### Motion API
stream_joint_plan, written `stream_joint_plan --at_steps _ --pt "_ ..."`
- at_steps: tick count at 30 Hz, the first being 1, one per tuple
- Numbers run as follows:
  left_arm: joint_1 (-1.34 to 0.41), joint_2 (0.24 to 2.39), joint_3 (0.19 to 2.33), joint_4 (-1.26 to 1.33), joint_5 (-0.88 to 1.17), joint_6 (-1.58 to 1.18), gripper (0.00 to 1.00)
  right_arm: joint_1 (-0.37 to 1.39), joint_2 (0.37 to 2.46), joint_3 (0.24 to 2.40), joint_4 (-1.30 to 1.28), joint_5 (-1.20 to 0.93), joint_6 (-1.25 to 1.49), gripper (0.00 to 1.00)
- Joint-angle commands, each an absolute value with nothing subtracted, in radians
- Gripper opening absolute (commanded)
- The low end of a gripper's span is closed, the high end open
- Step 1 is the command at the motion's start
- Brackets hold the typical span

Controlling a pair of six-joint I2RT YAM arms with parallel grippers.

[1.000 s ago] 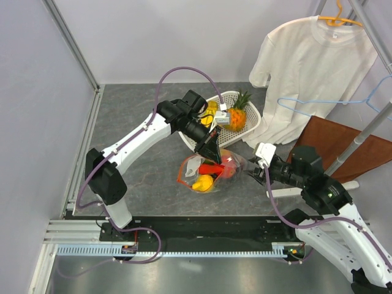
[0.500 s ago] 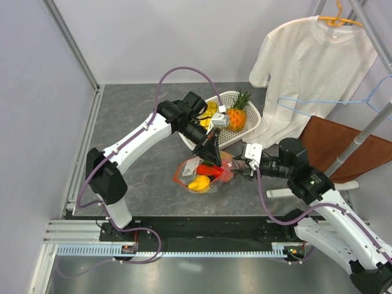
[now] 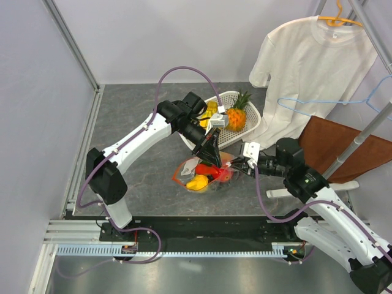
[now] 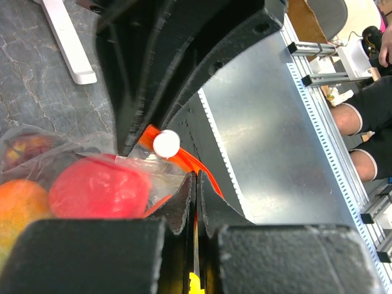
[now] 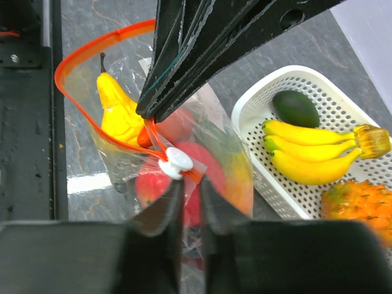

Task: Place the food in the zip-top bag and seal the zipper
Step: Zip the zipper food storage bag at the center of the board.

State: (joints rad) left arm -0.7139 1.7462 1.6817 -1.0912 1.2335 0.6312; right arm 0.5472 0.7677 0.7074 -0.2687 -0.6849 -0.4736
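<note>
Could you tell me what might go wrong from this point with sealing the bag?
The right end effector sits just below the white slider, and may miss it. The zipper still gapes around the yellow pear, so food could block closing. The left end effector pinches only thin bag edge, which may slip.

We see a white plastic basket with small holes (image 5: pixel 318 184) on the grey stone-look table (image 3: pixel 135 116). A white T-shirt (image 3: pixel 309 67) hangs on a yellow hanger (image 3: pixel 338 19). A brown board (image 3: pixel 343 147) leans nearby.
</note>
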Motion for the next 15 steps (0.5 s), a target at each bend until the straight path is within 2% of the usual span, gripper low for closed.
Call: stream_joint_plan --at_steps 1,3,9,10,11,12,13,15 --pt "-0.718 1.749 1.707 -1.108 1.278 0.666 0.02 0.548 0.753 0.709 -0.224 -0.729 -0.472 0.11" --pt "-0.716 1.752 1.71 -1.108 1.273 0.667 0.02 0.549 0.743 0.712 -0.238 -0.729 -0.474 0.0" --pt "-0.709 1.753 1.732 -1.109 1.281 0.672 0.02 0.548 0.716 0.727 -0.308 -0.724 -0.494 0.0" --pt "-0.709 1.75 1.735 -1.108 1.281 0.675 0.02 0.548 0.718 0.729 -0.322 -0.723 -0.5 0.09" --pt "-0.71 1.749 1.739 -1.109 1.284 0.676 0.02 0.548 0.719 0.729 -0.337 -0.726 -0.503 0.22" --pt "-0.71 1.747 1.743 -1.109 1.285 0.676 0.02 0.548 0.729 0.726 -0.36 -0.726 -0.505 0.53" --pt "-0.71 1.747 1.743 -1.111 1.287 0.676 0.02 0.548 0.733 0.724 -0.365 -0.721 -0.502 0.63" --pt "-0.71 1.744 1.74 -1.124 1.295 0.698 0.02 0.548 0.755 0.723 -0.351 -0.689 -0.474 0.72"
